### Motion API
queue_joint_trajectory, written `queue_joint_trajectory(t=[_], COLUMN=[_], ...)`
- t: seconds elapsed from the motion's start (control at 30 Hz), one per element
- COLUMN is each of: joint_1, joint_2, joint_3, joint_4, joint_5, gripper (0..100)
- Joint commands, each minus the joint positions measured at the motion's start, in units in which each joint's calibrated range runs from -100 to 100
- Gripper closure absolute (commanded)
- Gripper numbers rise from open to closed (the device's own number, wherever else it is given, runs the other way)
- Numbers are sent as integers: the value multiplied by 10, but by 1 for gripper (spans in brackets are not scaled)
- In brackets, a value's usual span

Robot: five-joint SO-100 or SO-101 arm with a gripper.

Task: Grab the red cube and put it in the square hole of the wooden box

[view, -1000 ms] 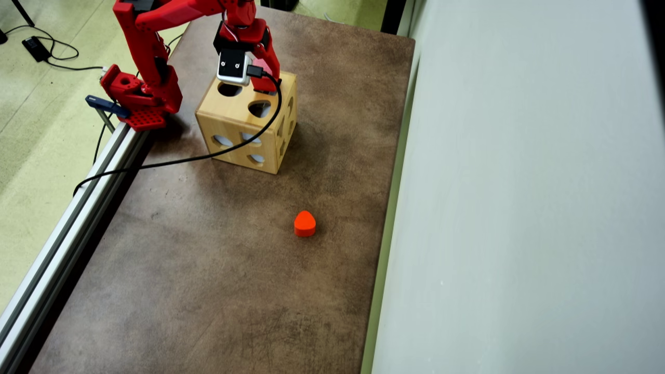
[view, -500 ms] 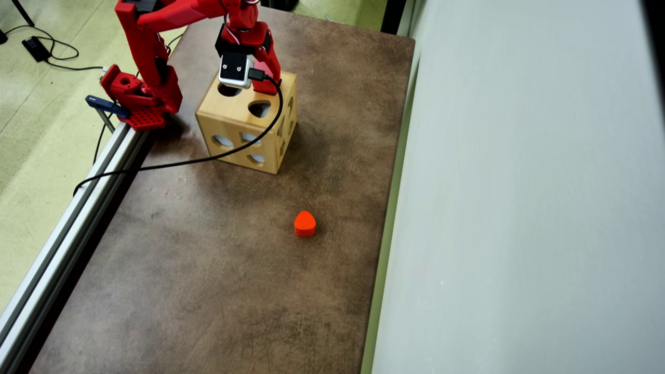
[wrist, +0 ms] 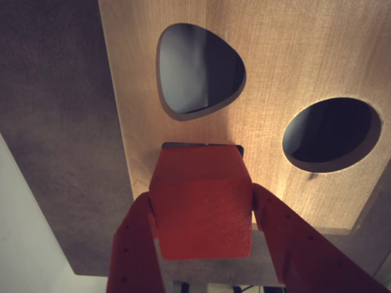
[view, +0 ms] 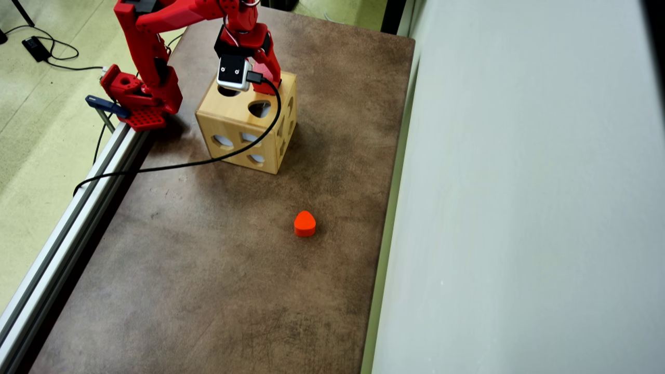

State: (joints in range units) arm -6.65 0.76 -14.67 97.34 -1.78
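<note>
End effector (wrist: 201, 210) is clamped on the red cube (wrist: 201, 207), one finger on each side of it in the wrist view, poised over the top face of the wooden box (wrist: 275, 67). Step in hand, as I read it: insertion.

Wrist view, left to right:
- brown counter (wrist: 55, 122) beyond the box's left edge
- rounded teardrop hole (wrist: 198, 67), upper left of the face
- cube below it, covering most of the square hole (wrist: 201, 145); only a thin dark strip shows past the cube's far edge
- round hole (wrist: 330, 134) off to the right

Cube edges look about parallel to that strip, so rotation seems fine. I can't tell whether the cube has entered the opening or sits just above it.

Overhead view: you can see only part of the cube, because the arm and its wrist camera (view: 232, 72) cover the back of the box top. An orange-red rounded block (view: 304, 224) lies on the counter well apart from the box; ignore it.

Next move calls for a straight descent with no sideways drift. Release only once the cube is clearly inside the cut-out. If it catches on the rim, lift slightly and re-centre rather than pushing harder.
</note>
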Motion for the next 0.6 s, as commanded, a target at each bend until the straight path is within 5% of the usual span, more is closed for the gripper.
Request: queue_joint_trajectory(t=[0.0,0.57], joint_1=[12,11], joint_2=[16,36], joint_3=[-19,-21], joint_4=[4,4], joint_5=[3,3], gripper=[98,98])
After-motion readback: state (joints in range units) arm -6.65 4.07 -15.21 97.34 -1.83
